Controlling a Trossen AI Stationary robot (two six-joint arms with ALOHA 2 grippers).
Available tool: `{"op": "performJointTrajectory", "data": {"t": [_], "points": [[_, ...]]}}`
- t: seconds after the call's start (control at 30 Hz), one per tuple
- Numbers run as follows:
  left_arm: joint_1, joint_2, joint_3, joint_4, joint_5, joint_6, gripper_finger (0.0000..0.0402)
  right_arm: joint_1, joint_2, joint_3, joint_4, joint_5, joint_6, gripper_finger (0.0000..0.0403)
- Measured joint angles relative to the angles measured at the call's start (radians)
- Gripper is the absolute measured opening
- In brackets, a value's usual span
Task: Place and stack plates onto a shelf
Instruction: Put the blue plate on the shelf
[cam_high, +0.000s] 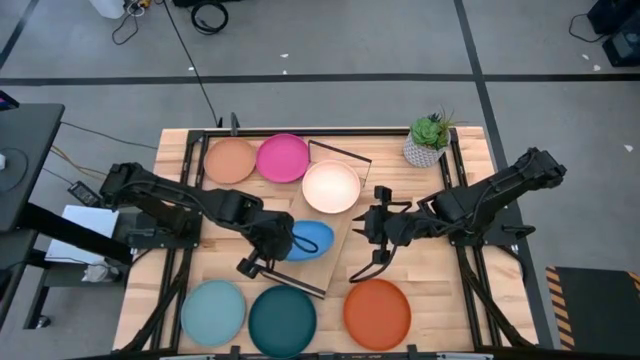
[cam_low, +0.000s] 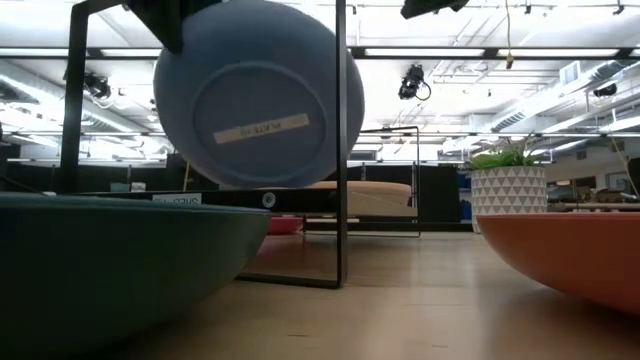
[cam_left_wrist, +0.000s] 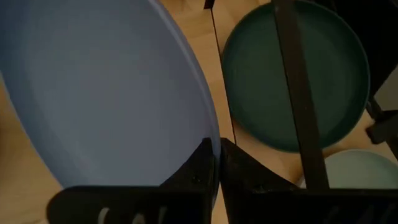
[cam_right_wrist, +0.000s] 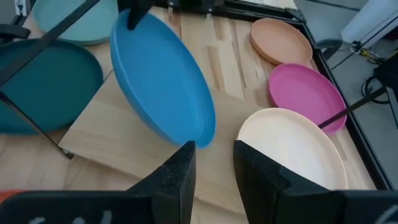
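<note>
The left gripper (cam_high: 283, 243), just left of centre in the high view, is clenched on the rim of the blue plate (cam_high: 308, 240) and holds it tilted up on edge above the shelf (cam_high: 322, 262), a light wood board lying at an angle in the middle of the table (cam_high: 440, 300) with thin black wire frames at its short ends. In the low view the blue plate (cam_low: 258, 95) fills the upper left, lifted clear of the wood, its underside and a pale label facing the camera. The left wrist view shows the dark fingers (cam_left_wrist: 200, 171) pinched together on the plate's edge. The right gripper (cam_high: 378, 238), right of centre in the high view, hangs with its fingers parted and nothing between them, just beside the blue plate; its own view shows the gap between its fingers (cam_right_wrist: 180, 169) pointing at the plate's lower rim without touching. The cream plate (cam_high: 331, 186) sits at the shelf's upper end, above centre. The peach plate (cam_high: 230, 160) and magenta plate (cam_high: 283, 158) lie side by side at upper left of the table. Along the bottom edge lie the light teal plate (cam_high: 213, 311), dark teal plate (cam_high: 282, 320) and orange-red plate (cam_high: 377, 313). A small potted plant (cam_high: 428, 140) stands at upper right.
</note>
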Motion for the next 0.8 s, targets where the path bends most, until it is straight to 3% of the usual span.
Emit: {"op": "performJointTrajectory", "data": {"t": [0.3, 0.8], "points": [[-0.001, 0.018, 0.0, -0.011, -0.044, 0.077, 0.002, 0.0, 0.0, 0.0, -0.01, -0.02, 0.027, 0.0113], [-0.002, 0.017, 0.0, -0.009, -0.043, 0.06, 0.0021, 0.0, 0.0, 0.0, -0.01, -0.08, 0.084, 0.0114]]}}
